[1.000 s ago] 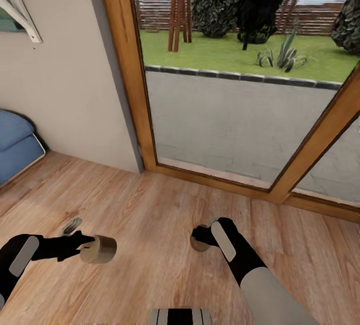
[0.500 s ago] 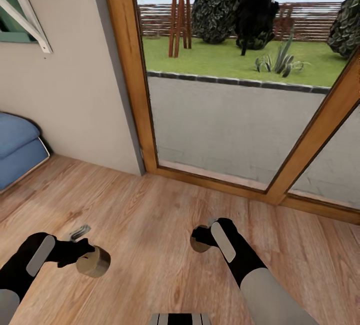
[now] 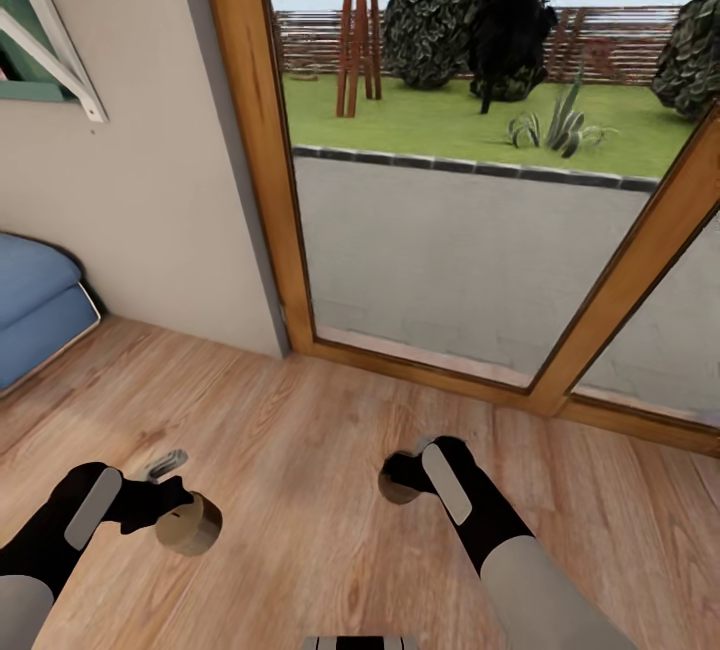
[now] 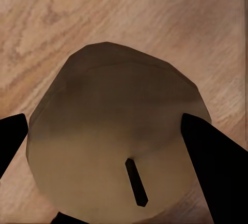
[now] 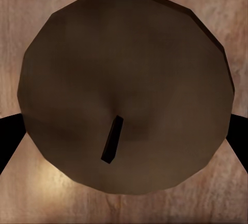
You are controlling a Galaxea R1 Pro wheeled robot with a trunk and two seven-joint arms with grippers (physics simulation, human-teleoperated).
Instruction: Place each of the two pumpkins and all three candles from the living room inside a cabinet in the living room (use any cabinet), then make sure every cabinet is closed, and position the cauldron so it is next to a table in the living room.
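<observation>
From the head camera I see my left gripper (image 3: 170, 515) low at the left over the wooden floor (image 3: 300, 450), its jaws closed on a beige candle (image 3: 188, 524) lying sideways in the grip. My right gripper (image 3: 400, 480) sits just right of centre, and only a dark rim of a second candle (image 3: 395, 492) peeks out under the black wrist, so from that view alone I could not say much about it.

The wrist cameras settle it. On the left wrist, the left-hand candle (image 4: 116, 141) shows its flat round top and short dark wick, with a black finger (image 4: 217, 167) pressed against each side, floor planks behind. On the right wrist, the right-hand candle (image 5: 124, 89) looks darker brown, wick just below centre, and the black fingertips (image 5: 238, 141) only show at its two flanks, touching it; those jaws are clamped on it too.

Ahead, the head camera alone shows a wood-framed glass door (image 3: 450, 230) onto a paved strip, lawn and fence, a beige wall (image 3: 140, 210), and a blue cushion (image 3: 35, 305) at far left. I can read no writing or labels anywhere.
</observation>
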